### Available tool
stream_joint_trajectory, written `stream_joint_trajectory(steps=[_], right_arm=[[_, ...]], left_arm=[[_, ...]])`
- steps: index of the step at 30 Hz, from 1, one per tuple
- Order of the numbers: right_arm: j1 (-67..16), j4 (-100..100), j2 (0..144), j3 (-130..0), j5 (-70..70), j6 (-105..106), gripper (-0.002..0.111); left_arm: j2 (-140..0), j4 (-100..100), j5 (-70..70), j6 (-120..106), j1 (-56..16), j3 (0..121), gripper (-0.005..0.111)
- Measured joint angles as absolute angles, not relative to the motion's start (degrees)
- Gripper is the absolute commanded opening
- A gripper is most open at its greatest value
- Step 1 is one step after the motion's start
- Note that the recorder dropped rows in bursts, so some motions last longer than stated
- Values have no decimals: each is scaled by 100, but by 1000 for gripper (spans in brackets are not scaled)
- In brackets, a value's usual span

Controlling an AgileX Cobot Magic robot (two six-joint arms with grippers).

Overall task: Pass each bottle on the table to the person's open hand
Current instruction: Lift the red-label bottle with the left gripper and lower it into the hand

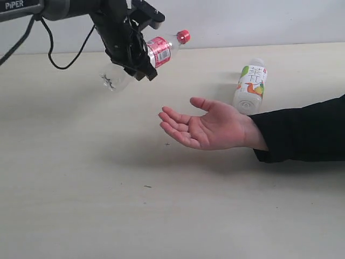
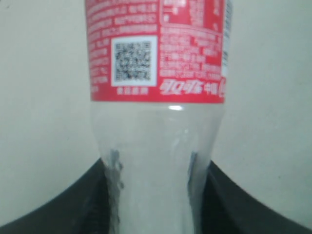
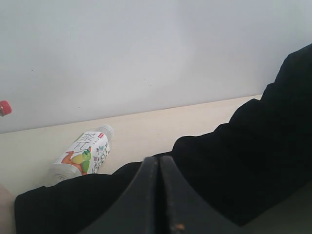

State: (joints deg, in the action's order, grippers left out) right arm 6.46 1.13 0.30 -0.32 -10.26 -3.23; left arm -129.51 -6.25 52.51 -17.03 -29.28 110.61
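My left gripper (image 1: 132, 59) is shut on a clear bottle with a red label (image 1: 159, 50) and red cap, held tilted in the air over the table (image 1: 81, 178), up and to the left of the person's open hand (image 1: 207, 127). From the left wrist, the red-label bottle (image 2: 156, 63) fills the view, with black fingers (image 2: 97, 200) pressed on both sides of its clear body. A white bottle with an orange-green label (image 1: 250, 86) lies on the table behind the hand; it is the white bottle (image 3: 85, 153) in the right wrist view. My right gripper (image 3: 160, 168) is shut and empty.
The person's black sleeve (image 1: 302, 129) stretches in from the right edge across the table and lies just beyond my right gripper as the black sleeve (image 3: 234, 165). A pale wall (image 1: 259, 21) closes off the back.
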Motion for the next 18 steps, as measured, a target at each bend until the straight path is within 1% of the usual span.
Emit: stream_joint_trajectory(steps=[6, 13, 18], right_arm=[[646, 113, 30, -32, -1026, -323, 0], [646, 113, 30, -32, -1026, -323, 0], [646, 113, 30, -32, -1026, -323, 0]], left_arm=[[-12566, -804, 5824, -1018, -3119, 11061, 0], [-12273, -1818, 6532, 148, -3774, 11061, 0], [-12142, -2110, 6913, 792, -4237, 11061, 0]])
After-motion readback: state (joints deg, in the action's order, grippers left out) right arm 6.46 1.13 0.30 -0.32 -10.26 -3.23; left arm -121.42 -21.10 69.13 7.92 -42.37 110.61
